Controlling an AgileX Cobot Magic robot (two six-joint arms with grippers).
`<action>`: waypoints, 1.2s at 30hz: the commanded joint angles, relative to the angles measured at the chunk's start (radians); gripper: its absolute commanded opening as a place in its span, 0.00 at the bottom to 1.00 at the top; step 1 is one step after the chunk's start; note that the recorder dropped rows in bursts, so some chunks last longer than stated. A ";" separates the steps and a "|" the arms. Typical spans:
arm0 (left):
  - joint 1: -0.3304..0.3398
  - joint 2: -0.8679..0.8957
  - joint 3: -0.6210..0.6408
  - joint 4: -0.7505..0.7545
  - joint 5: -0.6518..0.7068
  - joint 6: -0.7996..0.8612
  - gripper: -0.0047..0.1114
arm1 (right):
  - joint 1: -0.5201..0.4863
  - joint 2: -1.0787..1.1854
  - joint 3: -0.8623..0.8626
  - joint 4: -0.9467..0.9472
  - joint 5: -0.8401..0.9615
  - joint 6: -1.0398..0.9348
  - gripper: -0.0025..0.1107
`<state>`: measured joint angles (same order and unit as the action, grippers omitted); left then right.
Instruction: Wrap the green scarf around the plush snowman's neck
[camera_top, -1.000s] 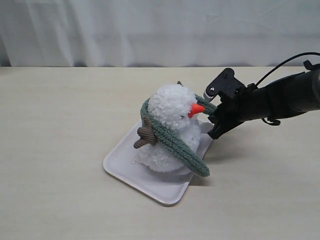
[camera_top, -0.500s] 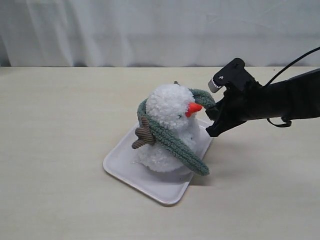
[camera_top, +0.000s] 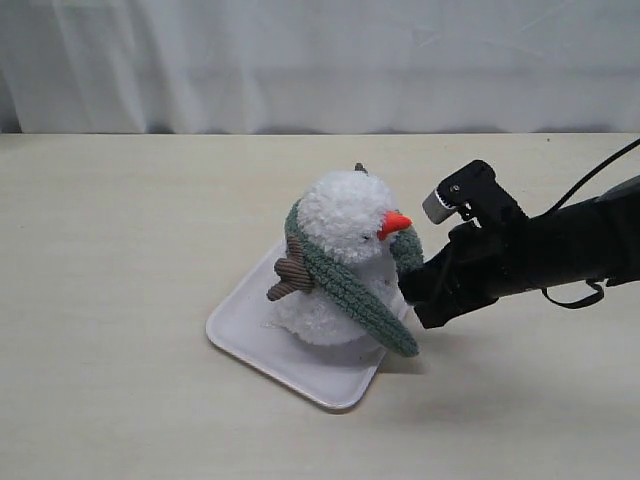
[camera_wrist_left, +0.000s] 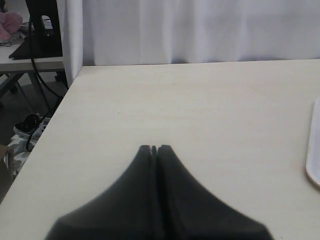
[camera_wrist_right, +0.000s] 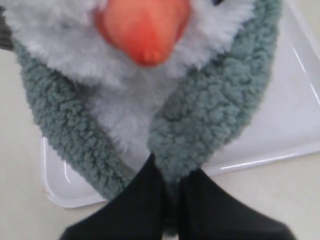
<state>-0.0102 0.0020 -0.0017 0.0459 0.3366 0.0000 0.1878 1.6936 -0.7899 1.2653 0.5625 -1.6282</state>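
Grey-green knit: we see the green scarf (camera_top: 350, 290) looped round the plush snowman (camera_top: 340, 210) at the neck (camera_top: 383, 264). It passes behind the head and comes down both sides. One tail runs diagonally across the front of the body, just beside the brown twig arm (camera_top: 290, 272). Its rounded end hangs at the rim of the white tray (camera_top: 240, 335).

The other tail comes round the far side, under the orange nose (camera_top: 394, 224), and goes into the right gripper (camera_top: 412, 292). The right wrist view confirms it: the right gripper (camera_wrist_right: 170, 180) has its jaws pinched narrow on the scarf fabric (camera_wrist_right: 220, 110) just below the nose (camera_wrist_right: 145, 30). The two tails hang apart under the chin.

The snowman is upright on the tray, and the tray sits on the pale wood table (camera_top: 120, 250).

We see the left gripper (camera_wrist_left: 154, 149) with its fingers pressed together and nothing between them. It is over bare tabletop, with the tray's edge (camera_wrist_left: 315, 165) at the margin of that view. A white curtain (camera_top: 300, 60) hangs behind the table.
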 joint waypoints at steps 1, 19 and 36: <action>-0.001 -0.002 0.002 -0.003 -0.015 0.000 0.04 | 0.001 -0.008 0.019 -0.094 -0.023 0.081 0.06; -0.001 -0.002 0.002 -0.003 -0.013 0.000 0.04 | 0.001 0.091 0.040 -0.107 -0.045 0.073 0.12; -0.001 -0.002 0.002 -0.003 -0.013 0.000 0.04 | 0.009 -0.085 0.040 -0.261 0.087 0.279 0.48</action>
<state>-0.0102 0.0020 -0.0017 0.0459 0.3366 0.0000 0.1878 1.6494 -0.7542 1.0165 0.6090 -1.3658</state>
